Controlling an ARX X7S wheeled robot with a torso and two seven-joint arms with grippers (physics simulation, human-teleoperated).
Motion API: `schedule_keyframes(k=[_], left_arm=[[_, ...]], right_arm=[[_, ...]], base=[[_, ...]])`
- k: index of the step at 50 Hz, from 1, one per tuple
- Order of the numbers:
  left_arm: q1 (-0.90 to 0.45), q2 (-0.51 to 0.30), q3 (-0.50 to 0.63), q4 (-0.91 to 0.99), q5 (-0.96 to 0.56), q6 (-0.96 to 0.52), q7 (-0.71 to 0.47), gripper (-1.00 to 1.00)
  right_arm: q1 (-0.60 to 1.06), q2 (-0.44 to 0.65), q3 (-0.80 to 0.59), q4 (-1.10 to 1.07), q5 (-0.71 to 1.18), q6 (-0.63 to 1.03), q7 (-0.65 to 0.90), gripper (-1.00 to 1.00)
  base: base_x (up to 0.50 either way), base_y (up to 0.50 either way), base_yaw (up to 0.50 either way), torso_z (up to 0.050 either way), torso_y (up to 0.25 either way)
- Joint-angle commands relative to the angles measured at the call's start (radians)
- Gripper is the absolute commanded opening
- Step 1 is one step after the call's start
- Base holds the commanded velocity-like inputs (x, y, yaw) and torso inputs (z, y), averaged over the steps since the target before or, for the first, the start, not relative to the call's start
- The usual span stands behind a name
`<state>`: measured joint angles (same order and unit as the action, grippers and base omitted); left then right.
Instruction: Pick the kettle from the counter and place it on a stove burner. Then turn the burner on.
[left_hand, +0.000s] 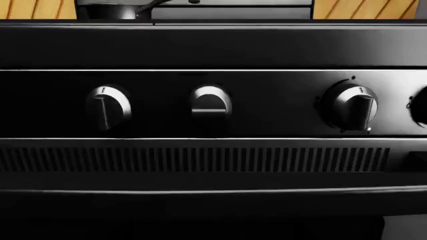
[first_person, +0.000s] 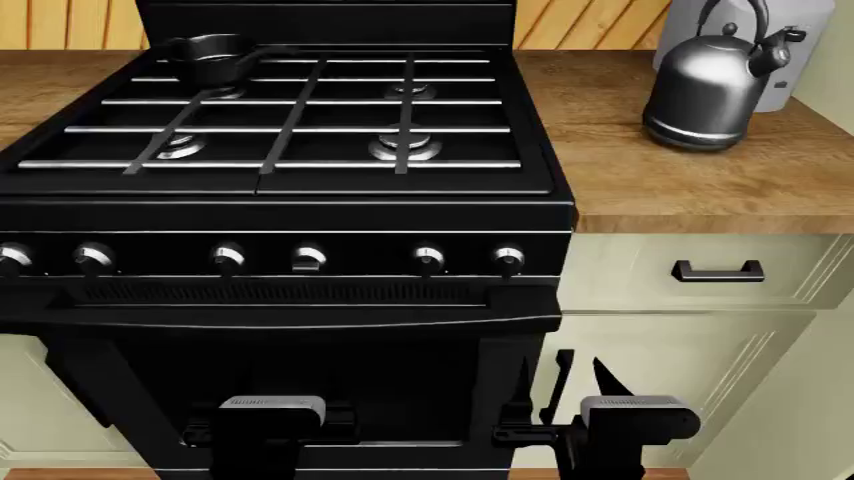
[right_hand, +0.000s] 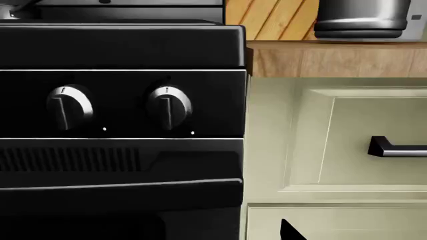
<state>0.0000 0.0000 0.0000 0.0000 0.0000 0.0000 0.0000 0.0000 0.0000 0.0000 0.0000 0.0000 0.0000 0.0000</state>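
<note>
The dark grey kettle (first_person: 707, 90) stands upright on the brown wood counter (first_person: 667, 180), to the right of the black stove; its base shows in the right wrist view (right_hand: 360, 20). The near right stove burner (first_person: 404, 147) and far right burner (first_person: 410, 90) sit bare under the grate bars. Both grippers hang low, the left in front of the oven door and the right mostly in front of the cream cabinet beside it, far below the kettle. My right gripper (first_person: 582, 360) is open and empty; one fingertip (right_hand: 290, 231) shows in its wrist view. My left gripper (first_person: 274, 412) is dark against the oven, and its fingers cannot be made out.
A small black saucepan (first_person: 214, 58) sits on the far left burner. Several silver-faced knobs (first_person: 427, 260) line the stove front; some show in the left wrist view (left_hand: 351, 106). A pale grey appliance (first_person: 801, 50) stands behind the kettle. A cream drawer with a dark handle (first_person: 718, 271) is under the counter.
</note>
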Motion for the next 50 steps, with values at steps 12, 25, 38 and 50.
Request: schedule_keyframes(k=[12, 25, 38, 50], left_arm=[[0.027, -0.077, 0.089, 0.124, -0.040, 0.019, 0.023, 1.00], [-0.212, -0.129, 0.043, 0.544, -0.074, -0.337, -0.008, 1.00], [-0.197, -0.173, 0.083, 0.638, -0.048, -0.383, -0.005, 1.00], [-0.197, -0.185, 0.096, 0.666, -0.034, -0.384, -0.023, 1.00]], right_arm=[[-0.053, 0.081, -0.076, -0.280, 0.059, 0.029, -0.013, 1.00], [0.307, 0.121, -0.046, -0.827, 0.161, 0.594, 0.028, 1.00], [0.266, 0.141, -0.022, -0.875, 0.226, 0.525, 0.007, 1.00], [0.262, 0.165, -0.040, -0.932, 0.228, 0.536, 0.021, 1.00]], base=[[0.00, 0.00, 0.00, 0.025, 0.000], [0.00, 0.00, 0.00, 0.050, 0.000], [0.10, -0.31, 0.00, 0.037, 0.000], [0.40, -0.41, 0.00, 0.000, 0.000]])
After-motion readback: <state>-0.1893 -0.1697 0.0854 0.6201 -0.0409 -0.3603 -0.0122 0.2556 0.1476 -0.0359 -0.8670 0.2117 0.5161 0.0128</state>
